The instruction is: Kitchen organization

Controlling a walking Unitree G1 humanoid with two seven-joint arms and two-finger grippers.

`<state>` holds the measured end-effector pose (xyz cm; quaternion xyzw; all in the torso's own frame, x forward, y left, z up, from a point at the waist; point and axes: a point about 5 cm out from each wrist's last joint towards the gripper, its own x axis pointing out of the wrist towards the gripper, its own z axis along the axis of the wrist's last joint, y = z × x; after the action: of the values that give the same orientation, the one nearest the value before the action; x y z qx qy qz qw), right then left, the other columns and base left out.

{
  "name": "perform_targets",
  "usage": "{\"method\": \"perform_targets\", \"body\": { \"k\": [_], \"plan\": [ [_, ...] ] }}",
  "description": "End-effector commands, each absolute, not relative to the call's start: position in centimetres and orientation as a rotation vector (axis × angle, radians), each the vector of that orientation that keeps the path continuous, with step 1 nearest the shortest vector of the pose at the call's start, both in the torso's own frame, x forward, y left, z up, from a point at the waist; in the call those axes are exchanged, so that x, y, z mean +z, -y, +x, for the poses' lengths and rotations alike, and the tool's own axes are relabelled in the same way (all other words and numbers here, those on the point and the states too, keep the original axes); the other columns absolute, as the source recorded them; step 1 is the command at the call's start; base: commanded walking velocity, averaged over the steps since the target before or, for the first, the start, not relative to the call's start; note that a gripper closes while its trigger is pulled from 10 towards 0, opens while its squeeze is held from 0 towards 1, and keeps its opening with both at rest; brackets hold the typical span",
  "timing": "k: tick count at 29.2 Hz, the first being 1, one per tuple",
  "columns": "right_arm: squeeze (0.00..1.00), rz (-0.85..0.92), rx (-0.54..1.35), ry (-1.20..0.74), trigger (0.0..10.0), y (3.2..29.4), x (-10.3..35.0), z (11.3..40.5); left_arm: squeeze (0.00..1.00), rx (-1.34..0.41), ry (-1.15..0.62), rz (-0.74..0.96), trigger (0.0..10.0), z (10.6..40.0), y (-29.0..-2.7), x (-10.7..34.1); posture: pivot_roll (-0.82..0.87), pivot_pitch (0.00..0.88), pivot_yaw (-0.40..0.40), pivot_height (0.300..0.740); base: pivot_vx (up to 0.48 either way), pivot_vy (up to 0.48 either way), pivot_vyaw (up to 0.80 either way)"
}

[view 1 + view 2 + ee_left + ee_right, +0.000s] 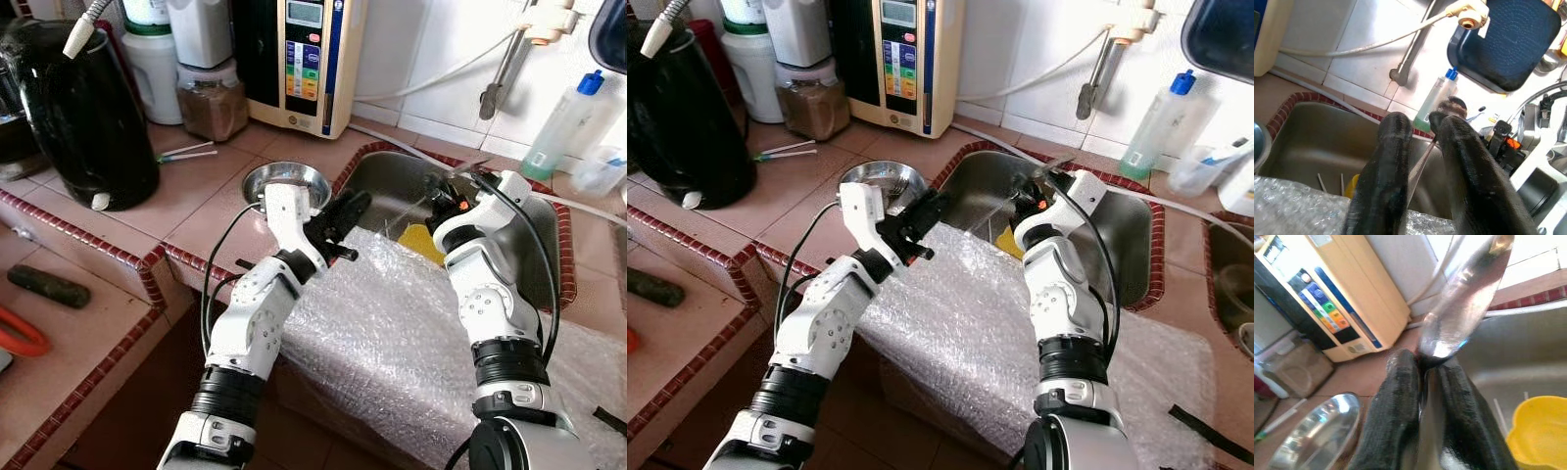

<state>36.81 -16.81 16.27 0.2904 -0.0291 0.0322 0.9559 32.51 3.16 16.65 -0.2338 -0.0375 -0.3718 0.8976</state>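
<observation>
right wrist view: right claw [1422, 382] clamps a shiny steel spoon [1464, 303]; left claw [1418, 161] slightly parted.

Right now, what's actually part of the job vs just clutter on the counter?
In play:
spoon, pinched in right gripper
steel bowl beside sink
left gripper, over the sink edge

Lying about:
black kettle
water unit
soap bottle
straws
bubble wrap

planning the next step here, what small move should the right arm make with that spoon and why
Probably swing the right gripper, shut on the spoon, over toward the steel bowl on the counter; the spoon is held above the sink and the bowl sits close by.
</observation>
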Motion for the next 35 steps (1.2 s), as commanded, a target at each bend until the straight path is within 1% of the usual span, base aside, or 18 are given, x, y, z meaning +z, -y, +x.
{"method": "perform_targets", "body": {
  "k": [1, 3, 8, 11, 18, 22, 23, 24, 25, 26, 27, 28, 35],
  "plan": [
    [0.00, 0.561, 0.054, 0.074, 0.0, 17.0, 16.8, 37.1, 1.00, -0.788, 0.092, -0.460, 10.0, 32.3, -3.0, 16.9, 0.08, 0.000, -0.046, 0.740, 0.000, 0.000, 0.00],
    [0.00, 0.477, 0.039, 0.073, 0.0, 17.4, 16.5, 37.2, 1.00, -0.798, 0.081, -0.427, 10.0, 32.2, -3.1, 16.6, 0.08, 0.000, -0.045, 0.740, 0.000, 0.000, 0.00],
    [0.00, 0.376, -0.026, 0.037, 0.0, 18.5, 15.3, 37.4, 1.00, -0.809, 0.062, -0.380, 10.0, 32.1, -3.2, 16.1, 0.08, 0.000, -0.047, 0.740, 0.000, 0.000, 0.00],
    [0.00, 0.368, -0.056, 0.012, 0.0, 19.0, 14.5, 37.4, 1.00, -0.814, 0.053, -0.361, 10.0, 32.0, -3.2, 16.0, 0.09, 0.000, -0.048, 0.740, 0.000, 0.000, 0.00],
    [0.00, 0.236, -0.182, -0.094, 0.0, 20.9, 11.9, 37.0, 1.00, -0.858, 0.023, -0.269, 10.0, 31.5, -3.2, 15.2, 0.11, 0.000, -0.048, 0.740, 0.000, 0.000, 0.00],
    [0.00, 0.191, -0.191, -0.118, 0.0, 21.2, 11.3, 37.0, 1.00, -0.872, 0.015, -0.249, 10.0, 31.3, -3.2, 15.0, 0.11, 0.000, -0.047, 0.740, 0.000, 0.000, 0.00],
    [0.00, 0.157, -0.197, -0.130, 3.3, 21.2, 11.1, 37.0, 1.00, -0.877, 0.015, -0.240, 10.0, 31.3, -3.1, 15.0, 0.11, 0.000, -0.046, 0.740, 0.000, 0.000, 0.00],
    [0.00, 0.142, -0.208, -0.137, 4.5, 21.4, 10.9, 36.9, 1.00, -0.880, 0.014, -0.237, 10.0, 31.3, -3.1, 15.0, 0.11, 0.000, -0.047, 0.740, 0.000, 0.000, 0.00],
    [0.00, 0.137, -0.209, -0.142, 7.5, 21.4, 10.8, 36.9, 1.00, -0.881, 0.013, -0.236, 10.0, 31.3, -3.1, 14.9, 0.11, 0.000, -0.047, 0.740, 0.000, 0.000, 0.00],
    [0.71, 0.121, -0.211, -0.160, 10.0, 21.4, 10.5, 36.8, 1.00, -0.887, 0.012, -0.227, 10.0, 31.3, -3.0, 14.9, 0.11, 0.000, -0.047, 0.740, 0.000, 0.000, 0.00],
    [0.71, 0.121, -0.211, -0.160, 10.0, 21.4, 10.5, 36.8, 1.00, -0.887, 0.012, -0.227, 10.0, 31.3, -3.0, 14.9, 0.11, 0.000, -0.047, 0.740, 0.000, 0.000, 0.00],
    [1.00, 0.115, -0.218, -0.177, 10.0, 21.5, 10.2, 36.6, 1.00, -0.892, 0.010, -0.208, 10.0, 31.3, -3.0, 14.9, 0.11, 0.000, -0.047, 0.740, 0.000, 0.000, 0.00],
    [1.00, 0.094, -0.229, -0.191, 10.0, 21.4, 9.6, 36.4, 1.00, -0.874, 0.005, -0.179, 10.0, 31.3, -3.0, 14.8, 0.11, 0.000, -0.043, 0.740, 0.000, 0.000, 0.00]
  ]
}}
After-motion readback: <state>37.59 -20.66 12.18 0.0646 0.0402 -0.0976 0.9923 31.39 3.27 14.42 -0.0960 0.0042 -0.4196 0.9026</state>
